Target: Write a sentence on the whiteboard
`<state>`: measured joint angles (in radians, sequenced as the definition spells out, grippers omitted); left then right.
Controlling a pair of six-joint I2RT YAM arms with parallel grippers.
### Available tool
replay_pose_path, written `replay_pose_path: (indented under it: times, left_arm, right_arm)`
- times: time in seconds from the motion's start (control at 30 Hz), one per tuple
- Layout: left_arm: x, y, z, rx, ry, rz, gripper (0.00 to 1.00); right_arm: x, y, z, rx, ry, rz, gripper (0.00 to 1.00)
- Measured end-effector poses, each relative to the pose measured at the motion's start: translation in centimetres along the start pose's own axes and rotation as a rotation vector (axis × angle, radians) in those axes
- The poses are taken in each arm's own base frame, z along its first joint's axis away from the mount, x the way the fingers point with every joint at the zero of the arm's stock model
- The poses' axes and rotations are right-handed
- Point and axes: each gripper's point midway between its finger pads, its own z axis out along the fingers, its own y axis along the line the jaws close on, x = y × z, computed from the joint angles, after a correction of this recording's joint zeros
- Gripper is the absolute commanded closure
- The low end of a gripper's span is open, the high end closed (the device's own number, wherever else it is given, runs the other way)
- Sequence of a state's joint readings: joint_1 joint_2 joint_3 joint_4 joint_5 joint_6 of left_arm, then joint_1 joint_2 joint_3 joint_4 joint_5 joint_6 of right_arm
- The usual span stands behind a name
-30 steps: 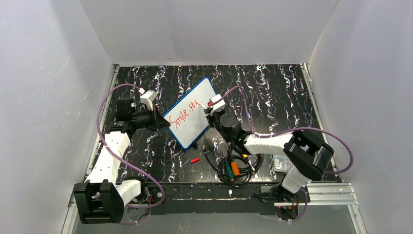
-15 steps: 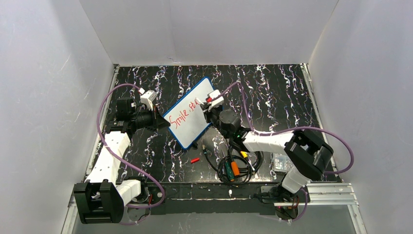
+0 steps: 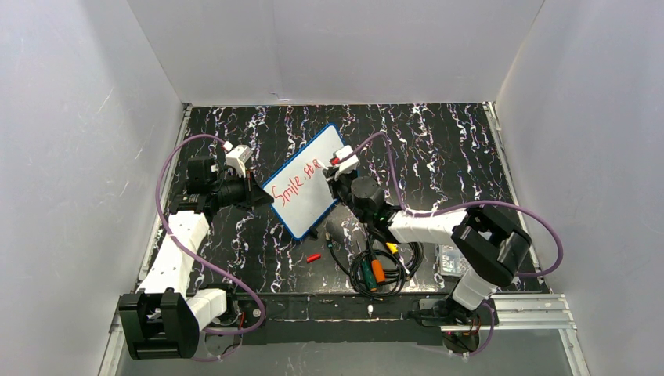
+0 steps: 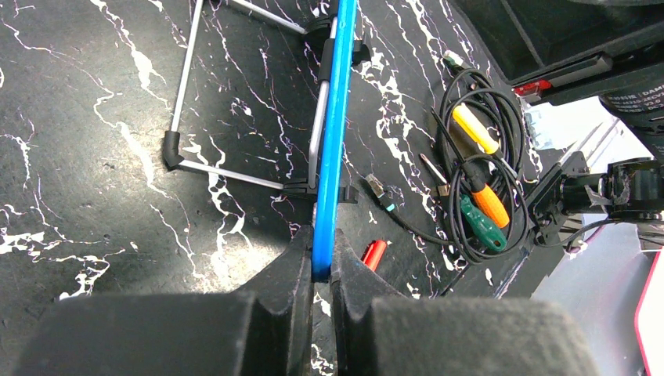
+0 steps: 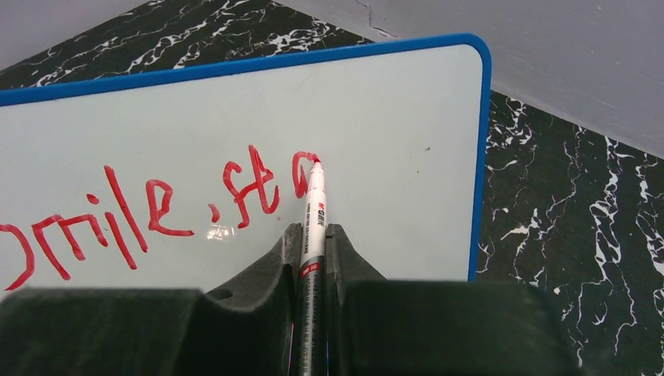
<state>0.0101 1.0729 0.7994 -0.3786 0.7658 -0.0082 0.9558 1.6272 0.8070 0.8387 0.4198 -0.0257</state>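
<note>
I am pinching the blue rim of the whiteboard (image 4: 335,117) in my left claw (image 4: 322,266), jaws shut tight on its edge, while it is standing tilted on its wire stand (image 4: 182,86) mid-worktop (image 3: 438,157). My right claw (image 5: 315,243) is clamping the red marker (image 5: 315,200), whose tip is touching the board at the last letter of the sentence (image 5: 156,207), which is reading "Smile, sta". If I am pressing too hard, I judge the board is risking rocking back on the stand or sliding in my left grip, skewing the stroke. A marker twisting between my jaws is risking a wobbling line.
</note>
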Motion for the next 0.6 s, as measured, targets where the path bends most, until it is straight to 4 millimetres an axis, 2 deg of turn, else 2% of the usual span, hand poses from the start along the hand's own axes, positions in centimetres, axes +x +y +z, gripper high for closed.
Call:
replay_pose_path:
  times: [0.23, 0.6]
  left_arm:
    - [0.0, 0.0, 0.0, 0.0, 0.0, -0.002, 1.0]
    - [0.0, 0.0, 0.0, 0.001, 0.001, -0.001, 1.0]
  right_arm:
    - [1.1, -0.2, -0.4, 0.006, 0.023, -0.001, 0.99]
    - [0.9, -0.7, -0.7, 0.024, 0.023, -0.002, 0.99]
